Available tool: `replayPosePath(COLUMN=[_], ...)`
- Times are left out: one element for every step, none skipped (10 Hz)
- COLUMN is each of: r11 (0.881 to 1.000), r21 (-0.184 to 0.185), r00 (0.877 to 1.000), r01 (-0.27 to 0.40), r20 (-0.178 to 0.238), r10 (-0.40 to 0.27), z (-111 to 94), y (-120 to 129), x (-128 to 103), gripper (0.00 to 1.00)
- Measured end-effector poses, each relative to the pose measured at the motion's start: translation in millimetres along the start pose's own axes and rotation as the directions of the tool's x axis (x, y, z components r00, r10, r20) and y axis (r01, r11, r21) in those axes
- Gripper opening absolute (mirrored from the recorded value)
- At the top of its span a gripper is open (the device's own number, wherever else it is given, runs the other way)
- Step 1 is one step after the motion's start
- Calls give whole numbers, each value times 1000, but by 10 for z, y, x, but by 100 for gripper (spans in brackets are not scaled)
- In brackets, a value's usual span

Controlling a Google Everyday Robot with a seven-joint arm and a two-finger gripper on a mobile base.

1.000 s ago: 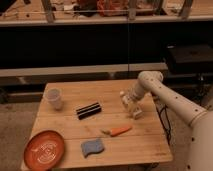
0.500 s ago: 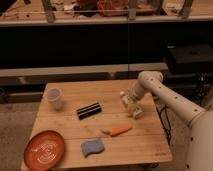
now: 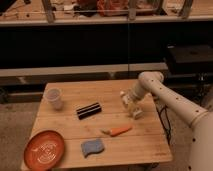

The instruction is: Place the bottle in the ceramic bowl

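Observation:
A pale bottle point(image 3: 133, 110) is at the right side of the wooden table point(image 3: 145, 145), low over the top or resting on it. My gripper point(image 3: 127, 101) is right at the bottle, at the end of the white arm that reaches in from the right. The gripper hides part of the bottle. The orange ceramic bowl point(image 3: 46, 149) sits at the table's front left corner, far from the gripper.
A clear plastic cup point(image 3: 54, 98) stands at the back left. A black oblong object point(image 3: 89, 110) lies mid-table. An orange carrot point(image 3: 117, 131) and a blue sponge point(image 3: 93, 147) lie between the bottle and the bowl. Dark shelving runs behind the table.

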Motion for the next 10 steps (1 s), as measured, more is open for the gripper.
replayPosePath(r11=[1000, 1000, 999, 998, 997, 996, 995, 993, 991, 990], r21=[6, 11, 15, 18, 25, 31, 36, 38, 37, 35], r00=[1000, 1000, 999, 998, 995, 992, 989, 986, 983, 981], r01=[-12, -27, -45, -57, -74, -85, -97, -111, -128, -138], r20=[-4, -12, -24, -37, -69, -92, -109, -118, -126, -134], r10=[12, 27, 46, 58, 76, 88, 100, 115, 131, 141], z=[-7, -11, -13, -18, -21, -20, -14, -11, -3, 14], y=[-5, -10, -18, -25, -22, -23, -30, -36, -34, -33], x=[3, 9, 23, 39, 68, 78, 73, 88, 121, 139], gripper=[80, 80, 80, 80, 80, 80, 80, 80, 80, 80])
